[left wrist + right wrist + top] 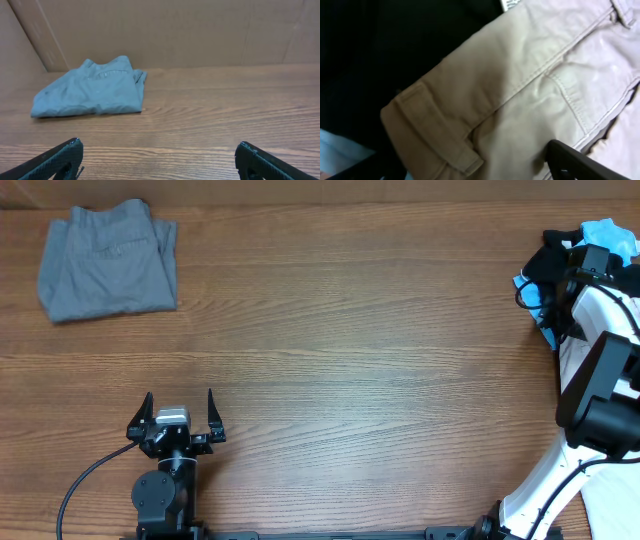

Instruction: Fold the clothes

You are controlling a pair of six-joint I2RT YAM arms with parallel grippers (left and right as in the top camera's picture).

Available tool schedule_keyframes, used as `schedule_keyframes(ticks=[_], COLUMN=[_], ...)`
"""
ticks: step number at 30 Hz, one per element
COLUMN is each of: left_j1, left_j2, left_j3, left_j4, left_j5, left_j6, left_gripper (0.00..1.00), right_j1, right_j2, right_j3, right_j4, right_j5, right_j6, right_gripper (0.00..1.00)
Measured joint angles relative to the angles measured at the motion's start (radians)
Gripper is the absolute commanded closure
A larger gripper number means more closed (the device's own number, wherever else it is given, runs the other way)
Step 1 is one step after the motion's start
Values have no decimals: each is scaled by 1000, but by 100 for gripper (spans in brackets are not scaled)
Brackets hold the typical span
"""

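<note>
Clothes sit in a heap of black and light-blue cloth (600, 235) at the far right edge of the brown wooden bench (350, 330), well apart from the folded grey shorts (108, 260) at the far left. I judge the step to be picking up the next garment. My right gripper (475, 160) hovers over beige khaki shorts (530, 85), jaws wide, pinching nothing. The seams run diagonally, lower left to upper right; the shorts' full long axis is out of frame. The next move calls for closing on one layer near the belt loop (435, 130). My left gripper (180, 420) idles, jaws fully wide.
</note>
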Motion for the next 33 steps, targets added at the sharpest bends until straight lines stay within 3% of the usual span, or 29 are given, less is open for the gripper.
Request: schedule_keyframes(ticks=[3, 8, 12, 15, 17, 33], left_j1=[0, 0, 0, 0, 0, 0], left_j2=[0, 0, 0, 0, 0, 0], left_j3=[0, 0, 0, 0, 0, 0], left_j4=[0, 0, 0, 0, 0, 0], left_j5=[0, 0, 0, 0, 0, 0], left_j6=[0, 0, 0, 0, 0, 0], left_gripper=[0, 0, 0, 0, 0, 0], right_j1=[-11, -13, -13, -13, -13, -44], right_j2=[6, 16, 16, 16, 16, 5], right_j3=[0, 0, 0, 1, 2, 55], right_j4=[3, 13, 18, 20, 21, -55], right_j5=[-2, -13, -20, -31, -32, -131], right_j6=[0, 0, -2, -3, 2, 81], right_gripper=[25, 33, 58, 85, 96, 96])
